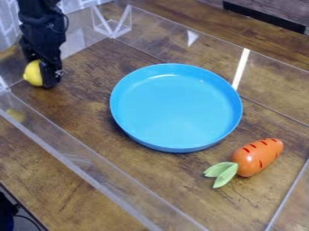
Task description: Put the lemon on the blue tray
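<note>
Now tool [43, 72] at lemon [35, 74], L of blue tray [176, 106]; can't tell if open/closed.

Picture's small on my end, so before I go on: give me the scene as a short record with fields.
lemon: on the table, at the gripper
gripper: down around the lemon; firm grip cannot be told
tray: flat on the table, lemon not on it
carrot: on the table beside the tray, on the side away from the lemon
task: lemon not yet on the tray
</note>
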`<state>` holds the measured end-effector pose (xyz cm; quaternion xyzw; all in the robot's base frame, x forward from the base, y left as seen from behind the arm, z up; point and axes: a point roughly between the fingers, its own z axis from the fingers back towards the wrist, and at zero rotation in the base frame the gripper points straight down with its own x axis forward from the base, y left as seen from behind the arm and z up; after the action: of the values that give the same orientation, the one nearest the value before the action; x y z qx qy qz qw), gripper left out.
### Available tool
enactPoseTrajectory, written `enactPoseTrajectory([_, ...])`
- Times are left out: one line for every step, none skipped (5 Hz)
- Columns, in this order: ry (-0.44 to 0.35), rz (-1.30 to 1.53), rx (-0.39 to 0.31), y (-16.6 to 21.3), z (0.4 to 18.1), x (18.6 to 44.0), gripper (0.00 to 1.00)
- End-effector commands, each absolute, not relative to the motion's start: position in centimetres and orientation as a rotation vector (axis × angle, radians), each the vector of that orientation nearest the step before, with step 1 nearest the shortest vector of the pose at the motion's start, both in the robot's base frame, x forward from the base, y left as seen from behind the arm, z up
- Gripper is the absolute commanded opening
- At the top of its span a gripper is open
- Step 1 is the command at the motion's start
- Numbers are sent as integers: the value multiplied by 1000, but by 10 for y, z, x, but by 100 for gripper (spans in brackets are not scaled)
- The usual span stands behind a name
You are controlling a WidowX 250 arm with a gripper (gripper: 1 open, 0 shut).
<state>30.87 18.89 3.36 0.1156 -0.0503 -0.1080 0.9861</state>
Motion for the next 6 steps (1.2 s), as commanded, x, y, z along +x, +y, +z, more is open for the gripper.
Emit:
enactPoseTrajectory([-170,-222,281,189,63,325,0])
enactPoseTrajectory([-176,-222,291,187,68,329,0])
enactPoseTrajectory([-189,-219,311,185,81,334,0])
enactPoseTrajectory([-204,-240,327,166,104,338,0])
enactPoseTrajectory([-228,-258,338,140,130,345,0])
enactPoseTrajectory([-245,-287,327,113,136,350,0])
